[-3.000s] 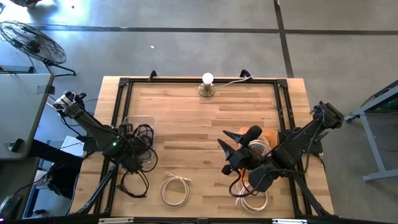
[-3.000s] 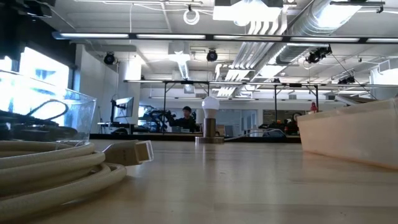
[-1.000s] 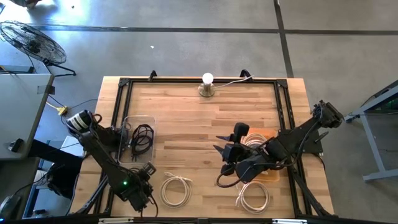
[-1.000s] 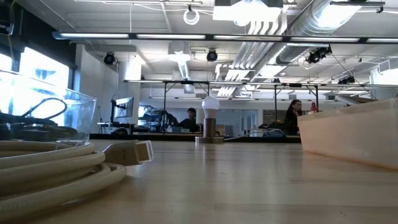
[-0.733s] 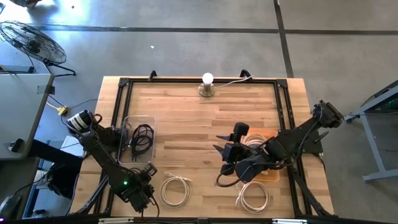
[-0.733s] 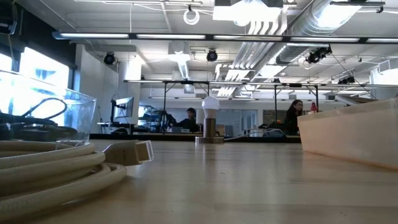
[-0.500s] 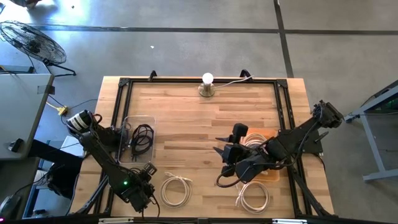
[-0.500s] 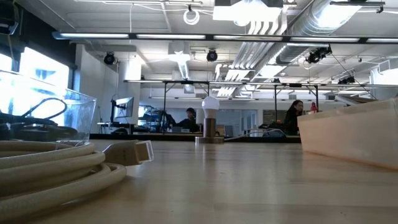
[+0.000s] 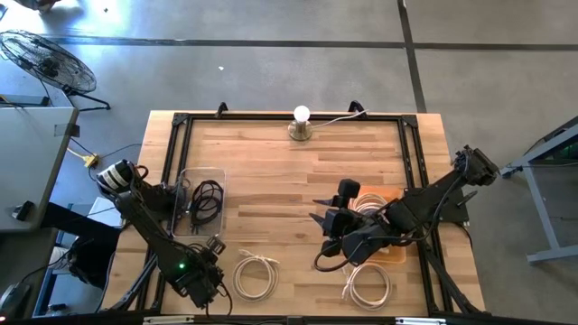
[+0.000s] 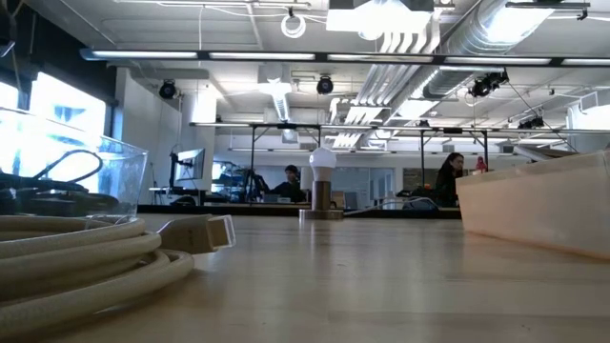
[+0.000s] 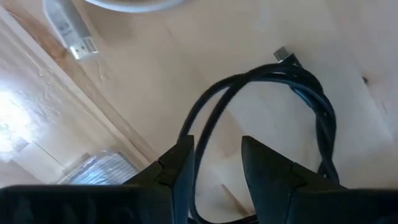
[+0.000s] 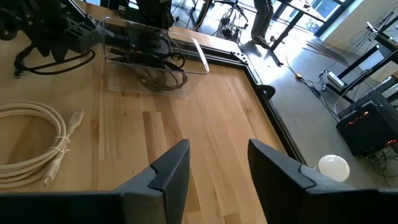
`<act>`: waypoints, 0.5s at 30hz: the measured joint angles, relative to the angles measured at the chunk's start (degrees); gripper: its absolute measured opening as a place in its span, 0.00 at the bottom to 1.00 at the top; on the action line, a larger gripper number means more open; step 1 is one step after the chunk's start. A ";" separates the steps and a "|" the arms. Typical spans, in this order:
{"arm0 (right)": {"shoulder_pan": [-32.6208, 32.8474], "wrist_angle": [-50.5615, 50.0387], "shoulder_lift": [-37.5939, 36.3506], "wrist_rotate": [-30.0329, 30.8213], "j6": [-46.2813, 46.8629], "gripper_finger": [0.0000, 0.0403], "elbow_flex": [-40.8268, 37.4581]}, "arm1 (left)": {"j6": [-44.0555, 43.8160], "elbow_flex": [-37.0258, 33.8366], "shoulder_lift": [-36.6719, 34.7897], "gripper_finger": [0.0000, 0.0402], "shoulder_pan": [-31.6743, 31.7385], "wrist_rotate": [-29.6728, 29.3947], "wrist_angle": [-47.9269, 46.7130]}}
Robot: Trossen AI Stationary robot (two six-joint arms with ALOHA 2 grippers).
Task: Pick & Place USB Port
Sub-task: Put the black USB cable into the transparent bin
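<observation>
A black USB cable lies looped on the wood at the table's near left, its plug at the loop's near right side. My left gripper points straight down over it and is open. In the left wrist view the gripper has a cable strand running between its fingers; I cannot tell whether they touch it. My right gripper hangs open and raised over the table's middle right, nothing between its fingers. A clear box on the left holds more black cables.
A coiled white cable lies just right of my left gripper, its plug close in the low view. A tan tray with white cables and another white coil sit at the right. A bulb lamp stands at the far edge.
Over the last second both arms have kept their places and both grippers stay open. Earlier, my left gripper came away from the clear box toward the near edge, and now stands over the black cable.
</observation>
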 joint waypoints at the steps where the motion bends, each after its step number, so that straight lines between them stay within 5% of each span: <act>1: -0.02 0.00 0.00 0.02 0.00 0.38 0.00 | 0.01 0.00 0.00 0.32 0.00 0.37 0.02; 15: -0.02 -0.03 0.00 -2.32 0.43 0.38 0.00 | 5.67 0.00 5.50 0.31 0.04 0.74 -0.57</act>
